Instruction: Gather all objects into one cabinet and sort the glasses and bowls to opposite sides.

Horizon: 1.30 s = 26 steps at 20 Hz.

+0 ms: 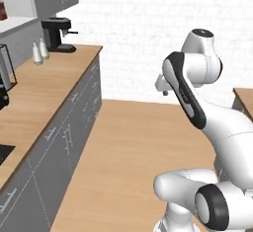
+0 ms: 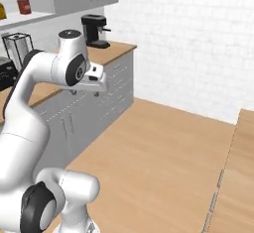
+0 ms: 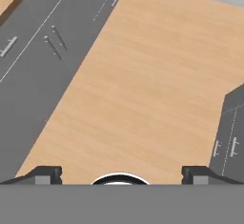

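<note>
The glasses and bowls are out of view. High on the left wall, the open cabinet shelf [image 2: 30, 17] is a pale board carrying a red-filled jar [image 2: 22, 3]; its edge also shows in the left base view as the shelf [image 1: 15, 22]. My gripper [image 3: 121, 173] is open, its fingertips [image 3: 47, 173] far apart with nothing between them. It points down at the wooden floor [image 3: 143, 85]. The gripper [image 2: 84, 92] hangs off the raised arm beside the counter, and the left base view shows the gripper [image 1: 164, 89] in mid-air over the floor.
A long wooden counter [image 1: 44, 93] with grey drawer fronts [image 1: 69, 132] runs along the left. On it stand a black coffee machine [image 2: 94, 30], two small bottles [image 1: 39, 52] and a black wire rack. A second counter [image 2: 243, 172] borders the right.
</note>
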Tool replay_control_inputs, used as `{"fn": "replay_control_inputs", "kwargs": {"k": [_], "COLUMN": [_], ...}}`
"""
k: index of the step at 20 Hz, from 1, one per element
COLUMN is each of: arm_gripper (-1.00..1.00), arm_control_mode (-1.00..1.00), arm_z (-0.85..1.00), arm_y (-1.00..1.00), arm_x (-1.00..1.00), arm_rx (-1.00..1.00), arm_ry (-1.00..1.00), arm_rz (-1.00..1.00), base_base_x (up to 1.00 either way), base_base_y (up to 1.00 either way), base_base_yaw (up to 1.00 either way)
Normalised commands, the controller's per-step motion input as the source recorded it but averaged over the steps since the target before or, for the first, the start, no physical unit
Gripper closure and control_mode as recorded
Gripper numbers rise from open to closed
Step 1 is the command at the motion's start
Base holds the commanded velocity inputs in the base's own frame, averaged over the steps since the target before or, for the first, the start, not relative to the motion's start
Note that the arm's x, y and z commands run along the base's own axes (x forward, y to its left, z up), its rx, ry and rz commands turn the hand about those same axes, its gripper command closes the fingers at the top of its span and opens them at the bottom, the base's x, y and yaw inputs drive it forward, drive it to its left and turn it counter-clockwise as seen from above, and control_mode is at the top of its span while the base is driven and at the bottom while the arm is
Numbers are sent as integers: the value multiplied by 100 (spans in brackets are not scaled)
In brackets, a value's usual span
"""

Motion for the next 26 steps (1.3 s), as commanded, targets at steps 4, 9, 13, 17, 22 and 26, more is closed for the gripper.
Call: {"fn": "replay_control_inputs", "kwargs": {"k": [4,9,13,17,22,26], "arm_gripper": [-100,-100,-100,-100,-100,-100], "arm_control_mode": [100,100,100,100,100,100], "arm_z": [0,0,0,0,0,0], "arm_y": [0,0,0,0,0,0], "arm_x": [0,0,0,0,0,0], "arm_rx": [0,0,0,0,0,0], "arm_ry": [0,0,0,0,0,0], "arm_rz": [0,0,0,0,0,0], "base_base_x": [100,100,100,100,100,100], "base_base_y": [0,0,0,0,0,0], "base_base_yaw": [41,53,62,67,68,69]}}
